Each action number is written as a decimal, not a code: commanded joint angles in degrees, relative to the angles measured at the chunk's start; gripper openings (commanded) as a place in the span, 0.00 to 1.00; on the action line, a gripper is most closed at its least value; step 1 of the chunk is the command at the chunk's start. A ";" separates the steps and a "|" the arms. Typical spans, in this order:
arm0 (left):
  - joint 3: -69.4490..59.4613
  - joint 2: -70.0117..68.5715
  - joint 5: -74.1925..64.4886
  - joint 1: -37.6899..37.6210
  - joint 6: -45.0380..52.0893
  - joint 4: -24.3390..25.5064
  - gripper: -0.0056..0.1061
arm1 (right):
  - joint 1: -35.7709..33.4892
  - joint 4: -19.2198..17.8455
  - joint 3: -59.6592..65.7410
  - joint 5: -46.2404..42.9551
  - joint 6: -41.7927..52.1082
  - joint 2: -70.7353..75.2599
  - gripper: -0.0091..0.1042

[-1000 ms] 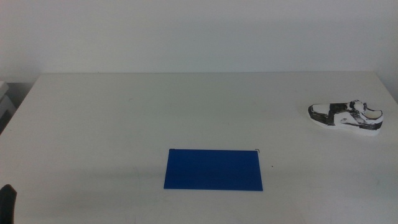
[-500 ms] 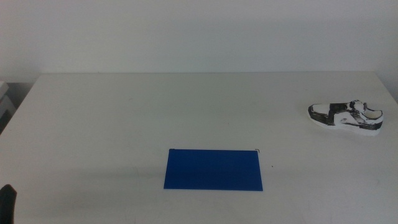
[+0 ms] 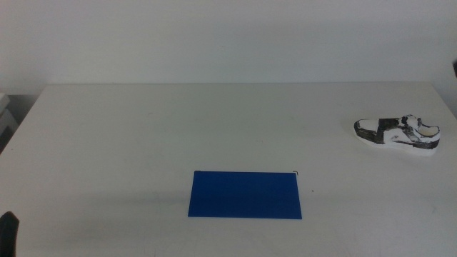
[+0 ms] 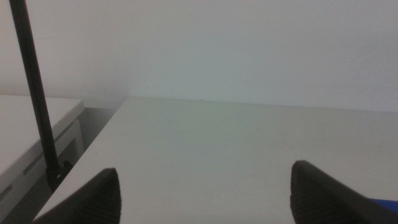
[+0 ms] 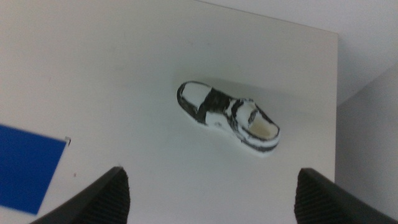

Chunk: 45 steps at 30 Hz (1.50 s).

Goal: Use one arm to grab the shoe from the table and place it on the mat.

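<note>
The shoe (image 3: 396, 133) lies on its sole at the far right of the white table (image 3: 143, 135), toe pointing left. The blue mat (image 3: 245, 194) lies flat near the table's front middle, well apart from the shoe. My right gripper (image 5: 211, 174) hangs open and empty high above the shoe (image 5: 228, 116), with a corner of the mat (image 5: 25, 168) in that view. Only a dark sliver of the right arm (image 3: 455, 68) shows at the middle view's right edge. My left gripper (image 4: 204, 173) is open and empty, waiting at the front left corner (image 3: 7, 230).
A thin black pole (image 4: 34, 93) and a white side unit (image 4: 31, 124) stand beyond the table's left edge. The table's right edge (image 5: 336, 93) runs close behind the shoe's heel. A white wall stands behind the table.
A dark sliver of the right arm has come into the middle view at its right edge. The shoe, the mat and the left gripper have not moved.
</note>
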<state>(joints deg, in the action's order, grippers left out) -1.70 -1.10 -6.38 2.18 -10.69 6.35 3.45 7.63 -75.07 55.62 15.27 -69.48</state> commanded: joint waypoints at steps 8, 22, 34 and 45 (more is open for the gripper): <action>-0.29 -0.38 4.54 -0.28 -0.17 -0.18 0.89 | 2.00 0.90 -17.79 0.21 -0.57 -14.50 0.89; -0.29 -0.38 4.54 -0.28 -0.17 -0.18 0.89 | 4.83 3.62 -36.56 9.05 7.66 -36.33 0.89; -0.29 -0.38 4.54 -0.28 -0.17 -0.18 0.89 | 4.90 4.54 -36.77 7.38 28.85 -44.10 0.89; -0.29 -0.38 4.54 -0.28 -0.17 -0.18 0.89 | 4.90 5.52 -36.77 9.21 53.79 -48.15 0.89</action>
<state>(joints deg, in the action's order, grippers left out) -1.70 -1.10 -6.38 2.18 -10.69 6.35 7.85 12.10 -109.70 65.02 66.00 -120.78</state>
